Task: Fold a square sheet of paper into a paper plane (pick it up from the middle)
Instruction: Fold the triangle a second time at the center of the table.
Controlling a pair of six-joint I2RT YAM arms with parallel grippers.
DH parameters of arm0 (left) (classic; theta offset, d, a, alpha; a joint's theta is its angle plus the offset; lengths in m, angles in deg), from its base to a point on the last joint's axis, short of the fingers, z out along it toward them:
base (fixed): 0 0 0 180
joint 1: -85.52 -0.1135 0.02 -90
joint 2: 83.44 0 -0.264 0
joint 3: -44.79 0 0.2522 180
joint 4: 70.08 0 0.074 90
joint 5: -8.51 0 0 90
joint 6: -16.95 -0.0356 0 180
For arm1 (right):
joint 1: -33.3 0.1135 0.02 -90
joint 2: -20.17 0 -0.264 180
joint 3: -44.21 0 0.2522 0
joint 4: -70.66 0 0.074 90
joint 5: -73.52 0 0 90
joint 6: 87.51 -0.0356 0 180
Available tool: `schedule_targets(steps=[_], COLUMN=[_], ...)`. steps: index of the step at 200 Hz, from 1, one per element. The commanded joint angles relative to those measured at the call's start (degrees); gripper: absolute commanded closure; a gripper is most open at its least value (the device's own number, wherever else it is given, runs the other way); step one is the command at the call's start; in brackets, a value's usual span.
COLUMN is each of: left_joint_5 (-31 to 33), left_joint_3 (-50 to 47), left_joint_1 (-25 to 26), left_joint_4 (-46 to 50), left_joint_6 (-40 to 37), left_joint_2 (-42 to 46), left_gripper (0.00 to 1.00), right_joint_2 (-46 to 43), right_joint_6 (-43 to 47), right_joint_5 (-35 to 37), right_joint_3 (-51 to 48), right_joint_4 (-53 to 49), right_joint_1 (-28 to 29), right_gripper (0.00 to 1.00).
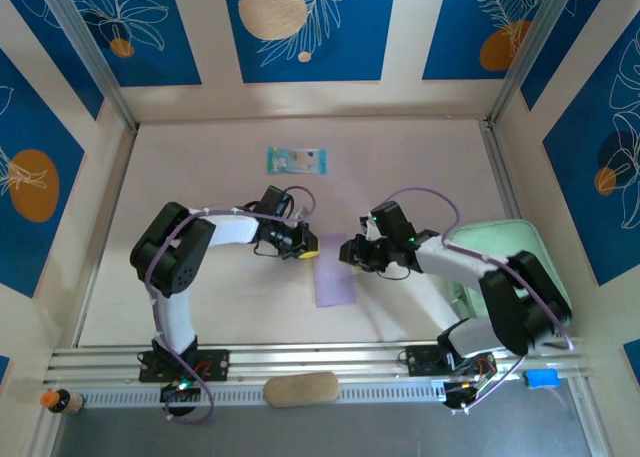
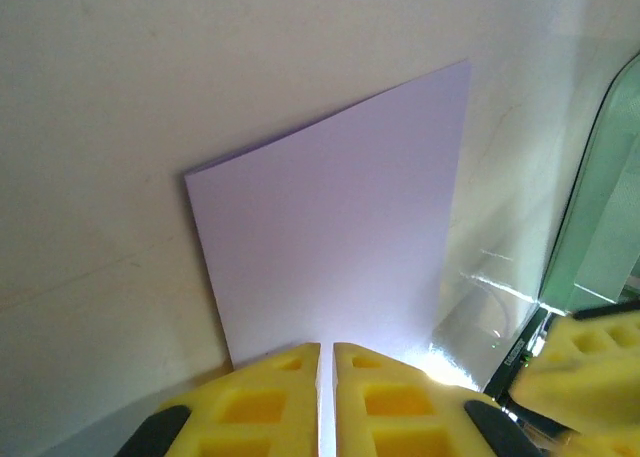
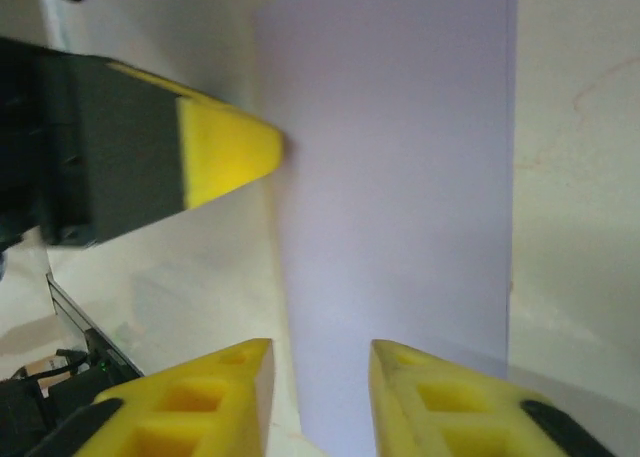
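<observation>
Nearest, along the rail (image 1: 330,361) at the table's front edge: a tan oblong pad (image 1: 301,388) in the middle, a small orange-capped bottle (image 1: 60,401) at the far left, a blue block (image 1: 541,378) at the far right.

Further in, mid-table, the sheet (image 1: 334,279). Pale lilac, flat on the table (image 1: 200,167). Reads as a tall rectangle rather than a square, long sides running away from the rail. Looks doubled along one edge in the left wrist view, as if folded in half.

At the sheet's far left corner, the left gripper (image 1: 307,245). Yellow fingers (image 2: 270,387) pressed together, only a hairline slit between them, tips meeting the sheet's edge. Cannot tell whether paper is caught in that slit or merely touched.

Just beside, at the sheet's far right part, the right gripper (image 1: 346,251). Fingers (image 3: 440,397) spread, nothing between them, one over bare table and the other over the lilac paper. Cannot tell whether they touch the surface. Faces the left gripper across the sheet, tips near each other but apart.

To the right, under the right arm, a mint-green tray (image 1: 492,239), clear of the sheet.

Farthest, towards the back wall, a small blue-green printed packet (image 1: 296,160), flat on the table, well apart from sheet and grippers.
</observation>
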Motion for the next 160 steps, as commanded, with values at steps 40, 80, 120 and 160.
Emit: schedule_targets(steps=[40, 80, 120, 160], left_joint_5=[-2.57, -0.98, 0.89, 1.03], left_joint_3=[2.07, 3.47, 1.98, -2.26], left_joint_1=[1.25, 1.35, 1.26, 1.25], left_joint_4=[-2.94, -0.9, 0.81, -1.58], left_joint_6=[1.17, -0.28, -1.81, -1.07], left_joint_2=[1.63, -3.42, -6.14, -6.54], left_gripper=[0.87, 0.89, 0.91, 0.92], right_joint_2=[-11.86, -11.53, -7.26, -5.07], right_joint_6=[-7.22, -9.78, -11.79, -15.18], right_joint_5=[-0.91, -2.39, -2.46, -0.33], right_joint_3=[-10.22, -11.3, -9.56, -9.46], right_joint_4=[-7.03, -6.07, -5.81, -5.93], right_joint_1=[0.52, 2.53, 6.0, 8.49], right_gripper=[0.56, 0.53, 0.53, 0.52])
